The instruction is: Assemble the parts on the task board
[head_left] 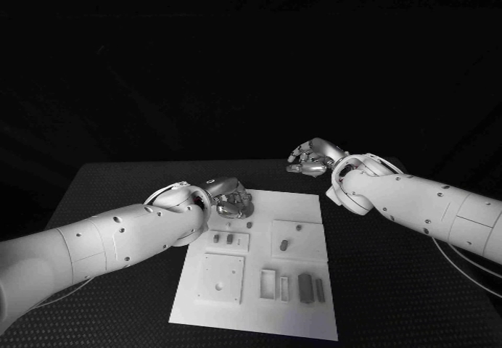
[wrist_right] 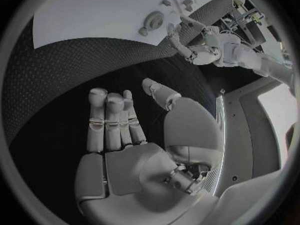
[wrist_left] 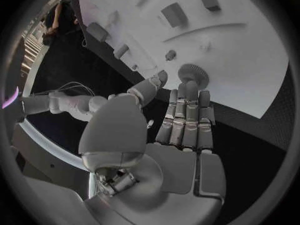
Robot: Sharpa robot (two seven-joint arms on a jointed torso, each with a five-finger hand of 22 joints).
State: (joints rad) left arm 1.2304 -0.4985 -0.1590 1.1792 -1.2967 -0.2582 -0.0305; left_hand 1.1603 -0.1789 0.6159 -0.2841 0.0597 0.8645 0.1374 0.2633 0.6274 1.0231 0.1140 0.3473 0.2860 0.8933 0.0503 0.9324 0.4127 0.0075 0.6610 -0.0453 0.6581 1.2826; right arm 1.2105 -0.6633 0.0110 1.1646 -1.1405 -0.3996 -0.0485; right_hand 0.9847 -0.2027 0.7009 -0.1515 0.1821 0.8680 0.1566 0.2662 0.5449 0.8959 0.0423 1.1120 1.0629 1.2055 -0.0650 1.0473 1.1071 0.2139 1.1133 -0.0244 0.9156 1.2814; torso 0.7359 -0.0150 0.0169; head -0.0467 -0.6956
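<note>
The white task board (head_left: 303, 210) lies in the middle of the black table. My left hand (head_left: 230, 199) hovers over its far left corner with the fingers partly curled and nothing in them. In the left wrist view its fingertips (wrist_left: 190, 92) reach the edge of a round toothed part (wrist_left: 194, 74) lying on the board (wrist_left: 250, 50); a small peg (wrist_left: 170, 54) stands just beyond. My right hand (head_left: 314, 159) is off the board, past its far right corner. It is partly curled and empty (wrist_right: 115, 130) above the table.
Several small grey pieces (head_left: 305, 285) and raised plates (head_left: 223, 275) sit on the near half of the board. More small blocks (wrist_left: 174, 12) stand further along it. Bare black table surrounds the board, with its edges close at left and right.
</note>
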